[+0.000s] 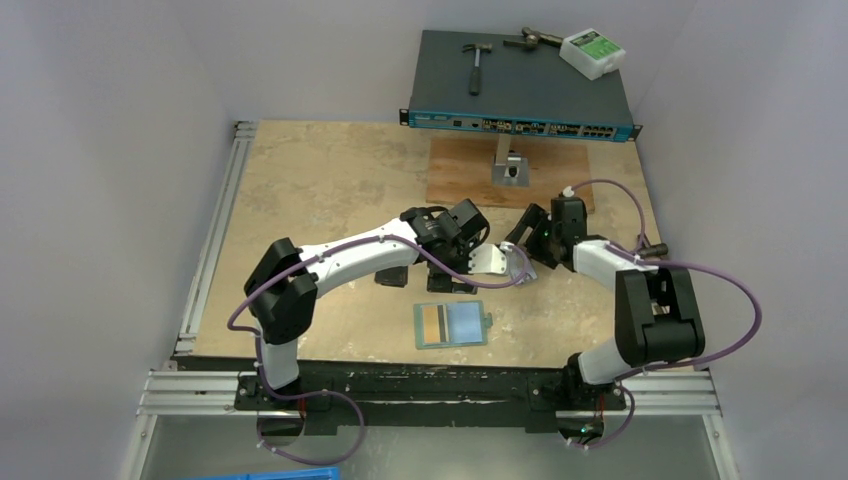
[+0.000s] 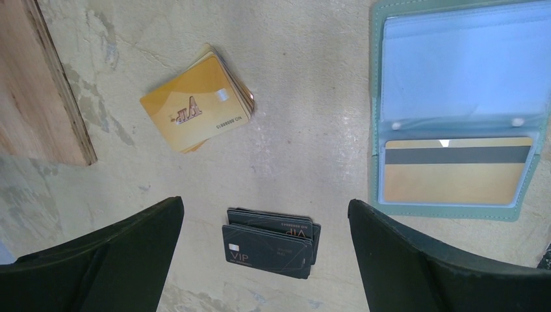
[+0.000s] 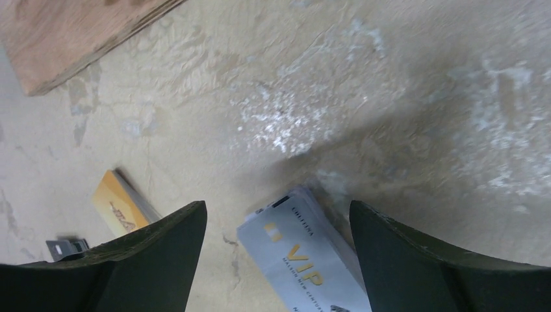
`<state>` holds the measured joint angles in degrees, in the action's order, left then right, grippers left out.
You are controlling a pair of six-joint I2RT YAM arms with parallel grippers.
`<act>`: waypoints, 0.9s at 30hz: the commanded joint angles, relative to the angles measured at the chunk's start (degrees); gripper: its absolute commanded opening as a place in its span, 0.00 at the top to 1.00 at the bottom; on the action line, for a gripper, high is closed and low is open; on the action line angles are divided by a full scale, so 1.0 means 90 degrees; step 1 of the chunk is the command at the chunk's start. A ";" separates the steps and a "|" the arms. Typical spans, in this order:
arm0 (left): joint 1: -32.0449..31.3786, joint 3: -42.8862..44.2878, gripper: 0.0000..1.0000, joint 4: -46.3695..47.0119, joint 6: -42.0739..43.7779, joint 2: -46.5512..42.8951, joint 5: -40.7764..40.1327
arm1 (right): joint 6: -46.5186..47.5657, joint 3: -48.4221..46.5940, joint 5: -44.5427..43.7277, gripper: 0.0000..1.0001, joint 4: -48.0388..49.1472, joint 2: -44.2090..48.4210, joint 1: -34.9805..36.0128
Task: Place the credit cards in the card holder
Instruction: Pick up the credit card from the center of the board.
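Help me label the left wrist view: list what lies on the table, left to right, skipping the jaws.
Wooden board, gold VIP card stack, black VIP card stack, open teal card holder.

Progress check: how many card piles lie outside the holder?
3: gold pile and black pile by the left gripper, silver pile under the right gripper. More may be hidden.

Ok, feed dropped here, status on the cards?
Left fingers open, black cards below. Right fingers open over silver cards. Card holder open, one gold card pocketed. Nothing blocks it.
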<state>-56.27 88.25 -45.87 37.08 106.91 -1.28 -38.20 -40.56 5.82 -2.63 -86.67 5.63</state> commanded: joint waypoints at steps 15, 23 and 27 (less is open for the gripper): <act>0.0052 -0.0118 0.00 0.0189 0.0020 -0.0410 -0.0029 | -0.1166 0.1197 0.0122 0.18 -0.0268 0.1117 0.1017; 0.0019 0.0114 0.00 0.0449 0.0001 -0.0052 0.0269 | -0.0905 0.0759 0.0056 0.12 -0.0875 0.1321 0.0807; -0.0060 0.0347 0.00 0.0658 -0.0013 0.0218 0.0258 | -0.0875 0.0935 0.0124 0.13 -0.0996 0.1578 0.0557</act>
<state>-56.34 88.09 -43.72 37.10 106.87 -0.34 -46.87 -32.01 6.39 -7.31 -75.18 12.64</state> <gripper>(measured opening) 0.998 0.877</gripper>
